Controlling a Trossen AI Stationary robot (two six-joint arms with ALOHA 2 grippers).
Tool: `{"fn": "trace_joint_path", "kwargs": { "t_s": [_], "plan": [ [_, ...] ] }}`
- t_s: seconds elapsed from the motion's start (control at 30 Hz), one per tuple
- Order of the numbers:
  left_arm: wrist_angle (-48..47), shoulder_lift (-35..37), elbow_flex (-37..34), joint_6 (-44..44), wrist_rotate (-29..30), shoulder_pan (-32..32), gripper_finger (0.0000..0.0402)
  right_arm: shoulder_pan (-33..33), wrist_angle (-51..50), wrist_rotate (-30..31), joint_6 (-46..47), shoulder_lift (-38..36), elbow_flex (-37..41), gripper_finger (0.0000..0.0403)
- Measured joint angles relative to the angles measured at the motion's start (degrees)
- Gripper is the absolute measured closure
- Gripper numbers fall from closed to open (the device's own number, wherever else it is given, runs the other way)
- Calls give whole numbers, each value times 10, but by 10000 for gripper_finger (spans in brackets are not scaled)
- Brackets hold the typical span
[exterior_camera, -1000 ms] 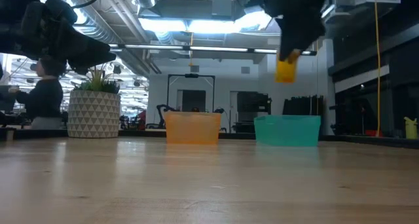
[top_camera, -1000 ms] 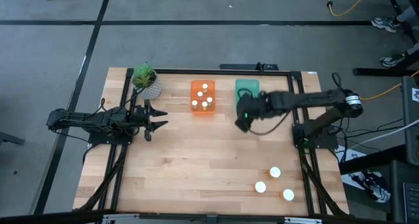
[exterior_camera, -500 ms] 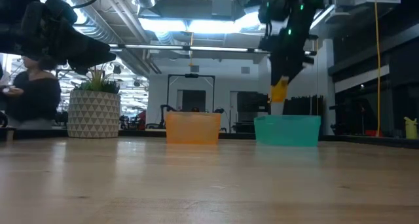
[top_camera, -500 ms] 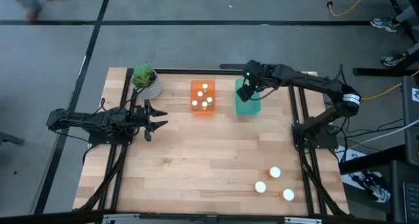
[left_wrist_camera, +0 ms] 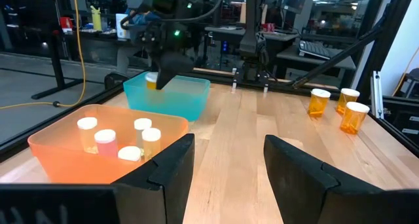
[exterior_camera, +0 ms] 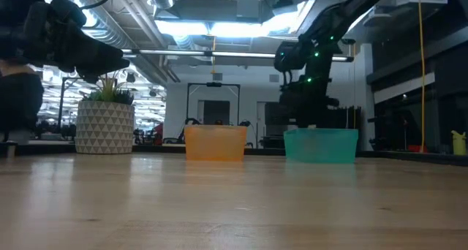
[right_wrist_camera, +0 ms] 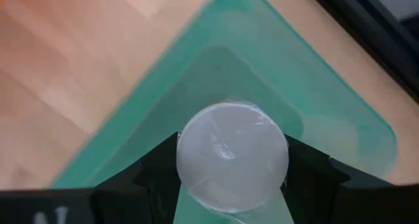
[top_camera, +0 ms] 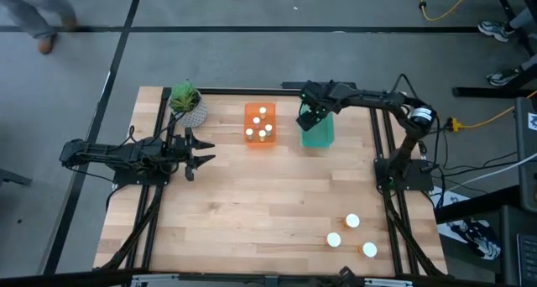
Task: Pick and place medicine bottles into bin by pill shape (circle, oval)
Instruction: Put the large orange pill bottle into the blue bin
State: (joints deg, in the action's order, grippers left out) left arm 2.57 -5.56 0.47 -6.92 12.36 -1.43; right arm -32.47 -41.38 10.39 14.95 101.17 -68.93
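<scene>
My right gripper is shut on an amber bottle with a white cap, low in the mouth of the teal bin at the far side. In the left wrist view the bottle shows just over the teal rim. In the low view the bin wall hides it. The orange bin beside it holds several small white-capped bottles. Three amber bottles stand on their bases near the right front corner. My left gripper waits open at the left. My right gripper pinches the bottle between its two fingers, on its sides just under the white cap. The fingers come from above, pointing down. The bottle is upright, cap up, inside the teal bin's opening. Whether its base touches the bin floor cannot be told.
A potted plant in a white patterned pot stands at the far left corner, close to the left gripper. A black frame runs round the wooden table top. The middle of the table is bare wood.
My right gripper has carried the amber bottle toward the table's far edge, from in front of the teal bin to over it, and then down, so that the bottle now sits behind the bin's wall in the low view. The gripper has stayed shut on it.
</scene>
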Motion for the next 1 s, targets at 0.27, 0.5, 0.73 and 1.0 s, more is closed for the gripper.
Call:
{"fn": "trace_joint_path", "kwargs": {
  "t_s": [0.27, 0.5, 0.73, 1.0],
  "plan": [
    [0, 0, 0, 0, 0, 0, 225, -23, 20, -29, 28, 15, -7, 186],
    [0, 0, 0, 0, 0, 0, 225, -35, 23, -56, 27, 16, -7, 185],
    [0, 0, 0, 0, 0, 0, 225, -35, 33, -55, 26, 16, -7, 170],
    [0, 0, 0, 0, 0, 0, 225, -35, 37, -55, 26, 16, -7, 145]
  ]
}}
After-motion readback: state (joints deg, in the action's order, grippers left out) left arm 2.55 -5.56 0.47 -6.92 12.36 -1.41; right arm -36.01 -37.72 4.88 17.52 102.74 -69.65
